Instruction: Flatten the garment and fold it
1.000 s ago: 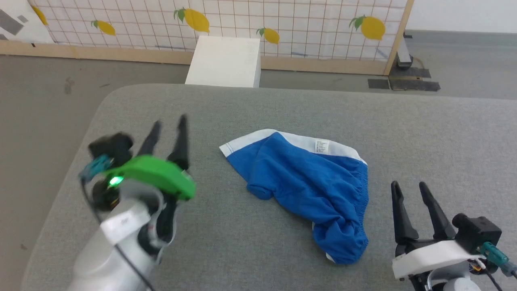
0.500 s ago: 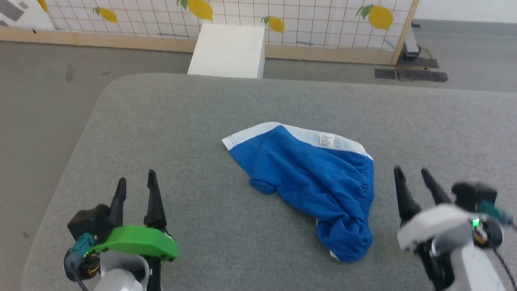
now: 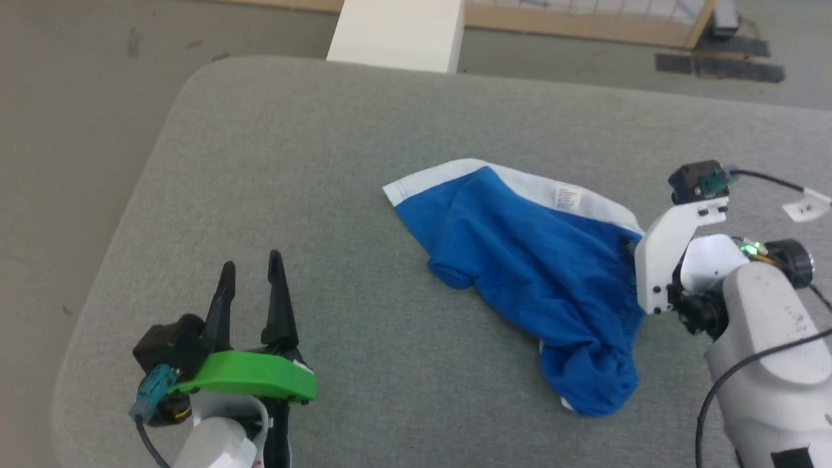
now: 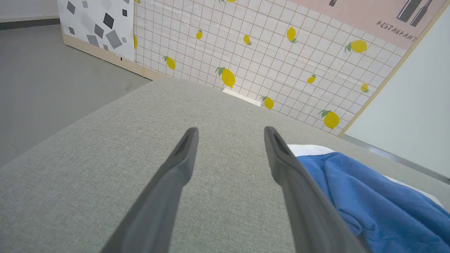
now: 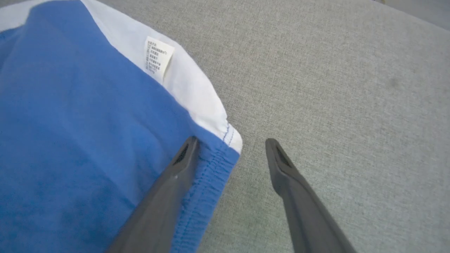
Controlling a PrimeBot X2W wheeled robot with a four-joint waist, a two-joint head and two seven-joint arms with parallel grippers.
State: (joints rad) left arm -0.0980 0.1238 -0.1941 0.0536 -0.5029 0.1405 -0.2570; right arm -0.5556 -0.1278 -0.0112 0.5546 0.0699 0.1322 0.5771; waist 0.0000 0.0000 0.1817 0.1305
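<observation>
Grey woven fabric covers the padded table (image 3: 292, 162) that carries the work.

**Present state, left to right**
- The left gripper (image 3: 251, 260) hovers over bare surface at the near left. Its jaws are apart and empty, and it is well apart from the cloth.
- The garment (image 3: 520, 260) lies crumpled at the centre. Its white band (image 3: 455, 172) runs along the far edge, and a bunched lobe trails toward the near right.
- The right gripper (image 5: 232, 140) straddles the right corner, just beside the tag (image 5: 159, 56). Its jaws are apart, with one finger over the gathered blue edge and the other over bare table. Contact cannot be confirmed.

**Recommended procedure (judgement)**
1. Lower the right gripper until the corner sits between the fingers, then close on the stitched edge, where the cloth is least likely to slip.
2. Bring the left gripper to the far-left corner of the white band and pinch it.
3. Draw both corners apart evenly, and avoid lifting only one layer.

**Change from the earlier frame**
- The head camera has tipped downward, so the whole scene sits differently.
- The right gripper has advanced from the near right, clear of the cloth, to the corner.
- The left gripper has come down and back to the near left.
- The garment's lay is unchanged.
</observation>
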